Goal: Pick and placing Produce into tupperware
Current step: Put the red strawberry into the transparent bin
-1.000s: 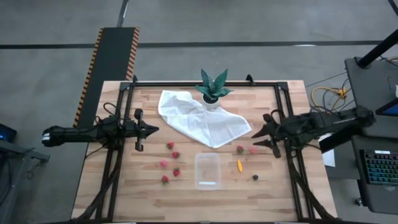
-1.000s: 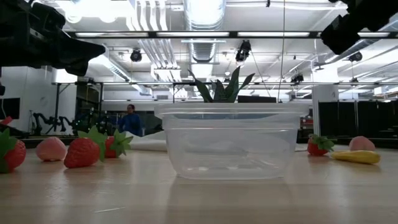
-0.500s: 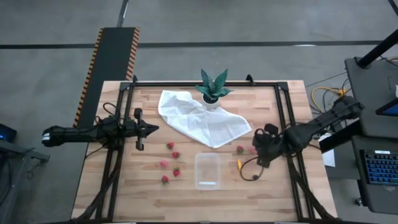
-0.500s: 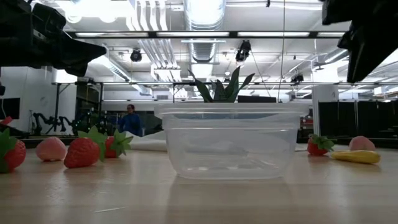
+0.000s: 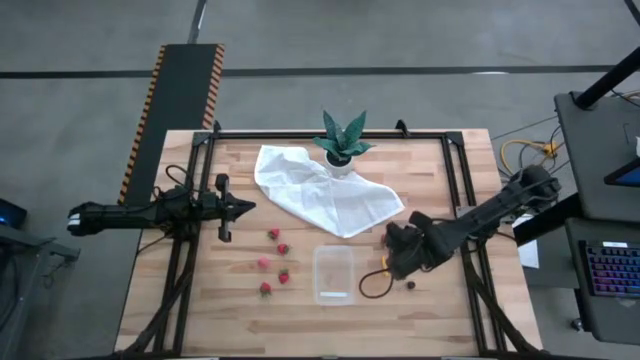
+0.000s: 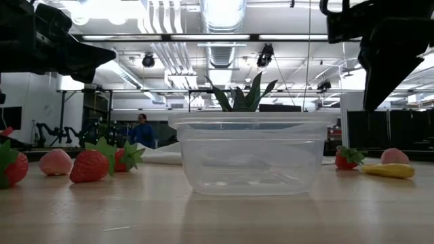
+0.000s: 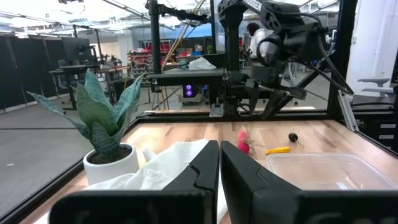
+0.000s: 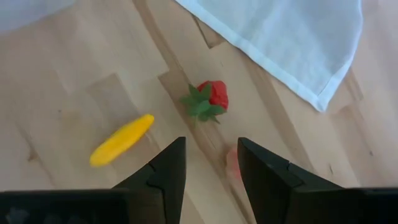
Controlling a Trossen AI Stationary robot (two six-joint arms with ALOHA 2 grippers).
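Right hand [image 8: 211,165] spread above strawberry [image 8: 208,99] and yellow sliver [image 8: 121,148], beside clear container [image 5: 334,273], left hand [image 7: 219,163] pressed together, at tabletop's [image 5: 200,300] left edge

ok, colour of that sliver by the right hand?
Orange-yellow sliver, clearest in the right wrist view.

We are in a robotics lab or industrial workshop. Bare ducts [image 6: 224,41] and strip lights [image 6: 203,37] run across the open ceiling, and black frames and more equipment fill the hall behind. The wooden worktop [image 5: 240,300] stands on a grey concrete floor [image 5: 300,40], with a hazard-striped ramp [image 5: 185,90] at 10 o'clock and a keyboard [image 5: 610,270] at 3 o'clock.
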